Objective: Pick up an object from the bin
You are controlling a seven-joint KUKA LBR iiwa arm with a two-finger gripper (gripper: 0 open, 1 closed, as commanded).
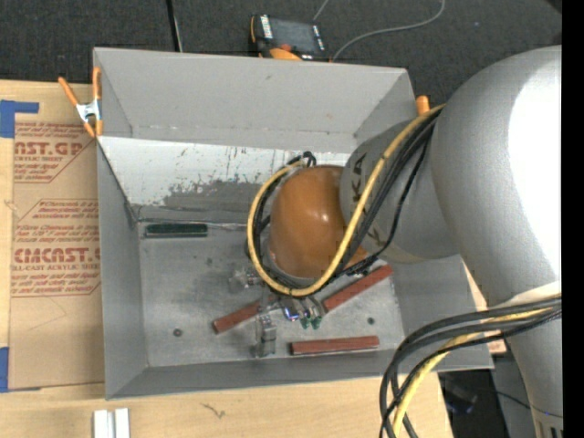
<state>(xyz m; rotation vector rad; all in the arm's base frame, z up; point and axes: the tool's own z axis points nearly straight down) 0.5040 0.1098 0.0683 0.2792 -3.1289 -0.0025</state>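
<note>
My gripper (pixel 255 307) reaches down into the middle of the bin from under the orange wrist cover. Its two metal fingertips (pixel 265 334) stand apart, so it is open. A short red-brown stick (pixel 234 319) lies slanted on the bin floor, its right end between the fingertips and not clamped. A second red-brown stick (pixel 334 344) lies flat just right of the lower fingertip, near the bin's front wall. A third, longer one (pixel 359 287) slants up to the right, partly under the arm.
A dark green bar (pixel 176 230) lies at the back left of the floor, along the foot of the sloping rear wall. The arm and its yellow and black cables cover the bin's right side.
</note>
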